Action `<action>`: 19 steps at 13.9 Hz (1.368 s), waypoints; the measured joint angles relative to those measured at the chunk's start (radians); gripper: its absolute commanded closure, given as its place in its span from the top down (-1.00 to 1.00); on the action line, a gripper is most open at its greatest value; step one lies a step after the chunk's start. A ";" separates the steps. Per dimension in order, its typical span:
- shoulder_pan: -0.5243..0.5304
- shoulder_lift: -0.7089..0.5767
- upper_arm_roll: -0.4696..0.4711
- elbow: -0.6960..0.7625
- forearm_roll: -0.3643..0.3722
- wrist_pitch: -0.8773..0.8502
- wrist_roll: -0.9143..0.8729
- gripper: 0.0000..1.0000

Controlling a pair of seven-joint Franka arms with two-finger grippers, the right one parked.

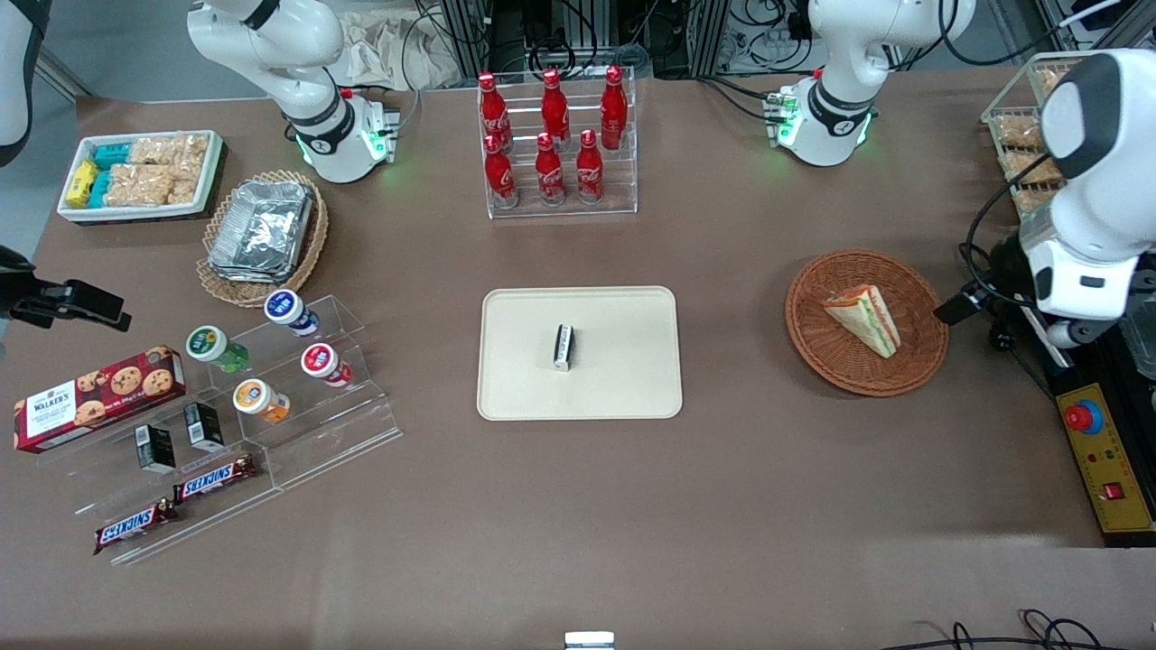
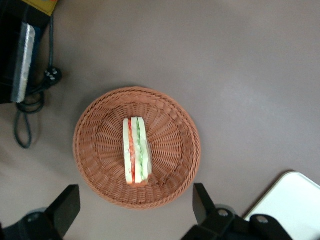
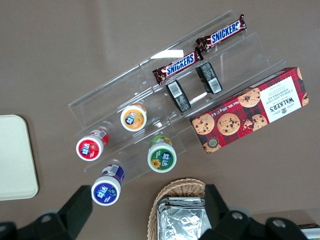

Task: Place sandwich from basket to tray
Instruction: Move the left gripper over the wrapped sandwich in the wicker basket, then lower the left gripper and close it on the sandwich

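Observation:
The sandwich point(image 1: 865, 318) is a pale wedge with green, red and orange layers. It lies in the round reddish-brown wicker basket point(image 1: 813, 348), toward the working arm's end of the table. My left gripper point(image 1: 980, 307) hangs high above the basket. In the left wrist view its fingers point(image 2: 67, 206) stand wide apart and empty, with the sandwich point(image 2: 135, 150) and basket point(image 2: 175, 125) below them. The beige tray point(image 1: 632, 379) lies mid-table with a small black-and-white object point(image 1: 564, 348) on it; one corner of the tray point(image 2: 295, 200) shows in the left wrist view.
A clear rack of red bottles point(image 1: 555, 144) stands farther from the camera than the tray. A yellow control box point(image 1: 1106, 469) and a wire rack of snacks point(image 1: 1020, 144) sit by the working arm. A pale basket of foil trays point(image 1: 262, 235) and an acrylic stand point(image 1: 271, 424) lie toward the parked arm's end.

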State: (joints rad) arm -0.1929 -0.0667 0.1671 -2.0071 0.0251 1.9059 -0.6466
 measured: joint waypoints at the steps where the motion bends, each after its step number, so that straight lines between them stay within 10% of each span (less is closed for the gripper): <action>1: 0.000 -0.029 0.000 -0.073 0.001 0.045 -0.024 0.99; 19: -0.001 -0.061 -0.010 -0.626 0.004 0.762 -0.151 0.99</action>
State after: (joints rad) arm -0.1943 -0.1280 0.1576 -2.6328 0.0289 2.6684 -0.7980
